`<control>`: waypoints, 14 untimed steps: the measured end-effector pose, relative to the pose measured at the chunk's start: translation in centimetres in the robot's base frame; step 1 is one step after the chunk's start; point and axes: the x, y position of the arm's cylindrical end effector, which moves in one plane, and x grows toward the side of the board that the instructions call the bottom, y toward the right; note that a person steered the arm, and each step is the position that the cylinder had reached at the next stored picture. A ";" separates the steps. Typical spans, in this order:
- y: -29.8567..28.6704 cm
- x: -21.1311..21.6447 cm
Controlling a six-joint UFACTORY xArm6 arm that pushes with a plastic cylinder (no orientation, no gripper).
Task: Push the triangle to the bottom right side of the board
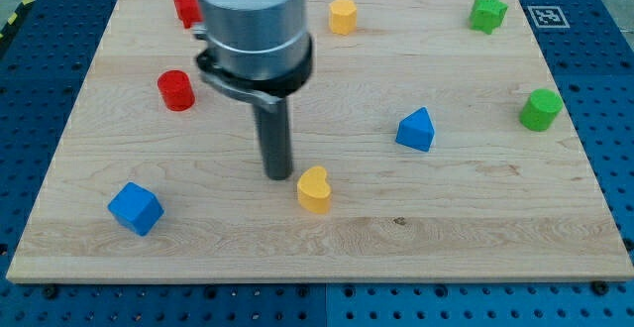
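The blue triangle [416, 130] lies right of the board's middle. My tip [278, 174] rests on the board well to the triangle's left, just left of a yellow heart block [314, 189] and close to it. The rod hangs from the grey arm body [253, 20] at the view's top. The tip does not touch the triangle.
A blue cube [135, 208] sits at the bottom left. A red cylinder [176, 90] and a red block [186, 9], partly hidden by the arm, are at the upper left. A yellow block [343, 16] is at top centre. A green star [487, 13] and a green cylinder [541, 109] are on the right.
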 end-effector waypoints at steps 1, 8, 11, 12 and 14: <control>5.2 0.9; 20.4 -1.8; 11.3 -2.8; 16.5 -0.2; 23.2 2.1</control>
